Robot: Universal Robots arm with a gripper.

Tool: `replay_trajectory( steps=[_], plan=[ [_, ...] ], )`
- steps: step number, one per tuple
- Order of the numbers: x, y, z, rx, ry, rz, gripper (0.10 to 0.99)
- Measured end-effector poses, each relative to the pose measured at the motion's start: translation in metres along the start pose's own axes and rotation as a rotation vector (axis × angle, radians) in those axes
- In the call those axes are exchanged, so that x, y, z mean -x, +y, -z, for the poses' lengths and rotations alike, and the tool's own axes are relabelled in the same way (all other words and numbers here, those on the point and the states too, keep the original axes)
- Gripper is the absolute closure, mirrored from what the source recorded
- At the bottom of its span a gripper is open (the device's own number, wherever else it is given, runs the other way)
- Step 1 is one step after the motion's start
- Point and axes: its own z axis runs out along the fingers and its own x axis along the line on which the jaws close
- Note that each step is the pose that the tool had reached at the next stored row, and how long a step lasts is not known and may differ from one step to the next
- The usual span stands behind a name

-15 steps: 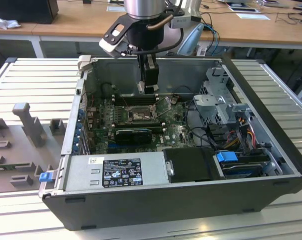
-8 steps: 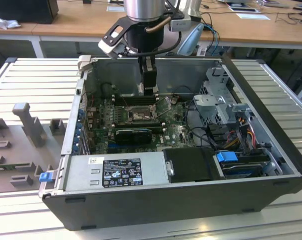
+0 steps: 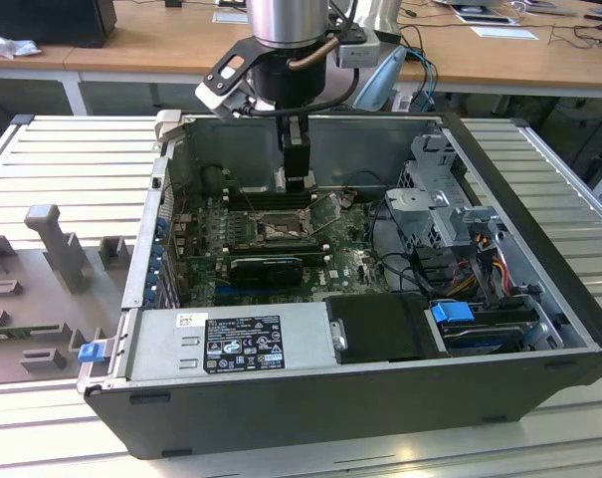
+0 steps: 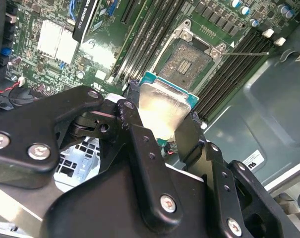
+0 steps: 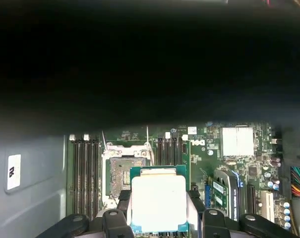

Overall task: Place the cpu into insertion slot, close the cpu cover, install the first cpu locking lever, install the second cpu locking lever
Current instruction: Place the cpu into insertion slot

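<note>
- Exterior view: the arm (image 3: 291,40) stands vertical in the upper middle of the frame and reaches into the open computer case (image 3: 330,408). Its fingers (image 3: 299,159) hang just above the insertion slot (image 3: 279,229) on the green motherboard (image 3: 350,264).
- The case lies on a pale ribbed desk (image 3: 72,159). Grey fixtures (image 3: 52,239) stand at the exterior view's left, and wooden desks (image 3: 131,50) run across the room behind.
- A black-and-white label (image 3: 243,342) sits on the power supply in the lower middle of the frame; its print is too small to read.
- Second wrist view: the fingers (image 4: 132,121) are clamped on the cpu (image 4: 162,111), one on each opposite edge, holding it clear of the board. The insertion slot (image 4: 192,62) lies just beyond it, its contact field bare.
- First wrist view: the cpu (image 5: 158,201) sits pale face up between the fingers, near the empty insertion slot (image 5: 121,174). A white sticker (image 5: 13,171) on the grey case wall carries print I cannot read.
</note>
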Motion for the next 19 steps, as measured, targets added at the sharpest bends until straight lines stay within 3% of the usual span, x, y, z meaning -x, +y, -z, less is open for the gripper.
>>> replay_trajectory(
  steps=[19],
  plan=[
    [0.0002, -0.0017, -0.0161, -0.002, -0.0010, -0.012, 0.557]
  ],
)
